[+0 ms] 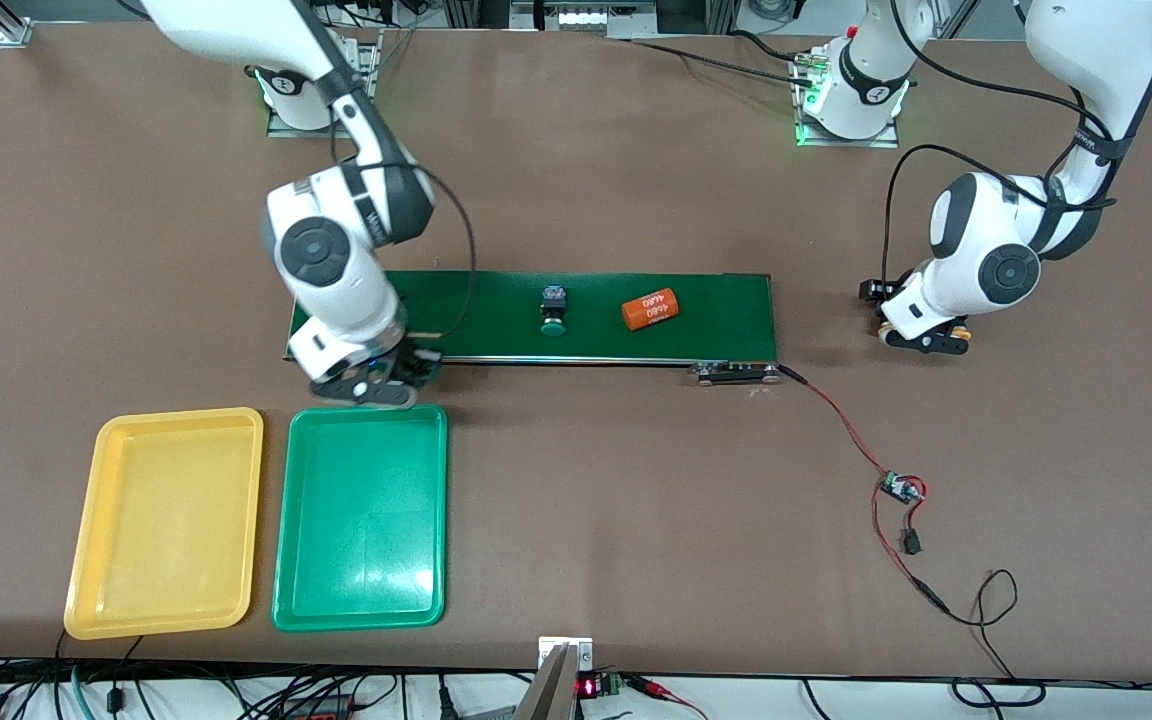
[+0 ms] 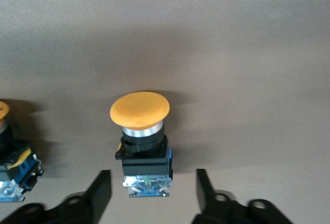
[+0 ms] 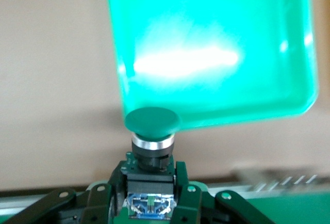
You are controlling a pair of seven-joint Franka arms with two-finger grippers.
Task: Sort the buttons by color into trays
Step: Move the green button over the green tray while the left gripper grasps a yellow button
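The right gripper (image 1: pixel 414 372) hangs over the edge of the conveyor belt (image 1: pixel 716 300) at the right arm's end, just above the rim of the green tray (image 1: pixel 361 520). Its jaws are clenched on the black-and-blue body of a green-capped button (image 3: pixel 152 120), whose cap points toward the green tray in the right wrist view. The yellow tray (image 1: pixel 168 520) lies beside the green one, toward the right arm's end of the desk (image 1: pixel 636 500); both trays sit nearer the front camera than the belt.

A second green-capped button (image 1: pixel 554 310) lies on the belt near its middle, with an orange cylinder printed "4680" (image 1: pixel 651 309) beside it, toward the left arm's end.

The left gripper (image 2: pixel 153 195) is low over the desk past the belt's end at the left arm's side. Its jaws stand apart on either side of a yellow-orange-capped button (image 2: pixel 140 111) lying on the desk, not touching it. Another yellow-orange-capped button (image 2: pixel 13 175) lies just beside, partly cut off in the left wrist view.
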